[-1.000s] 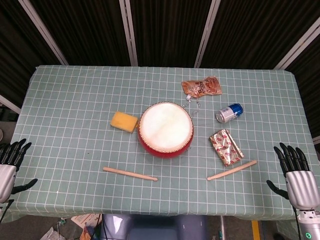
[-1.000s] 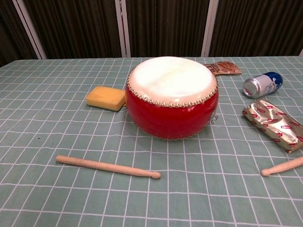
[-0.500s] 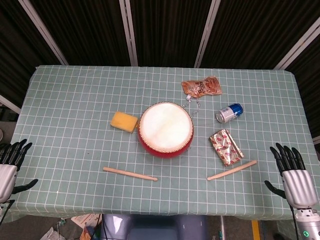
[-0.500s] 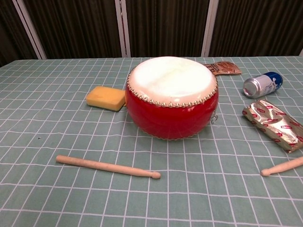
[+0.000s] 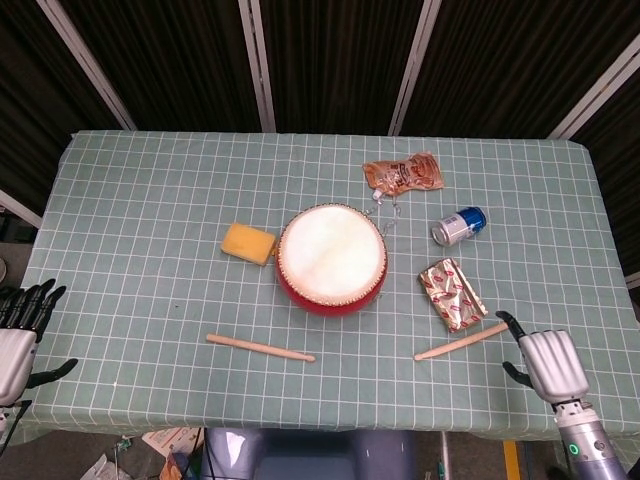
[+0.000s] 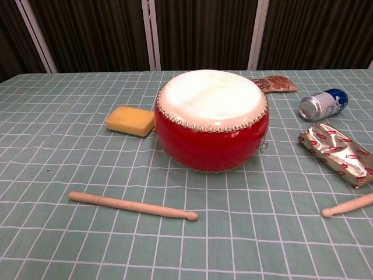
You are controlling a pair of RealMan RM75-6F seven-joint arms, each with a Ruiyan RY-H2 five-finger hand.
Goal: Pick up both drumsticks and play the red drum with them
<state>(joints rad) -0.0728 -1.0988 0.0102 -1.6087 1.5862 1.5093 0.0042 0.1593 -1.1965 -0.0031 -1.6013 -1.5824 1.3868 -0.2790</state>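
The left hand (image 5: 18, 335), black fingers spread, sits at eight o'clock, while the right hand (image 5: 545, 362) at four o'clock holds nothing.

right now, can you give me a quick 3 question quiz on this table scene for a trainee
1. True or false: both drumsticks lie on the table, one in front of the red drum on its left side, one on its right.
2. Which hand is nearer a drumstick? A) left hand B) right hand
3. Fill in: the yellow sponge lies just to the ___ of the drum in the head view.

Key
1. True: the left drumstick and the right drumstick both lie flat, unheld.
2. B: it sits by the right drumstick's outer end, while the left hand hangs off the table edge.
3. left
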